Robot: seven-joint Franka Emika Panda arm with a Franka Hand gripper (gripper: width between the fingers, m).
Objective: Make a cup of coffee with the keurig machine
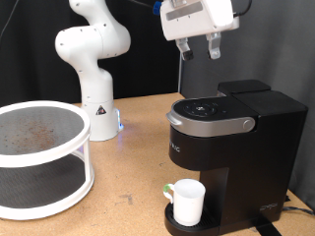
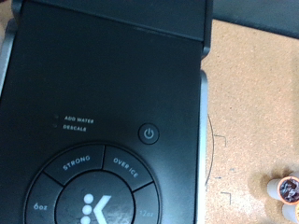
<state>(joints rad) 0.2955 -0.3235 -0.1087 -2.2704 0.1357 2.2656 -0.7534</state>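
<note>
The black keurig machine (image 1: 221,138) stands on the wooden table at the exterior view's right, with its lid closed. The white cup (image 1: 188,202) sits on the machine's drip tray under the brew head. My gripper (image 1: 199,47) hangs well above the machine's lid, open and empty. The wrist view looks straight down on the machine's top (image 2: 103,93), with its power button (image 2: 149,133) and brew buttons. My fingers do not show there. Small coffee pods lie on the table beside the machine; in the exterior view a green bit (image 1: 169,191) shows on the cup's handle.
A white two-tier round rack (image 1: 39,162) stands at the exterior view's left. The white robot arm base (image 1: 95,108) is behind it, at the middle back. A cable (image 1: 295,205) runs along the table at the machine's right.
</note>
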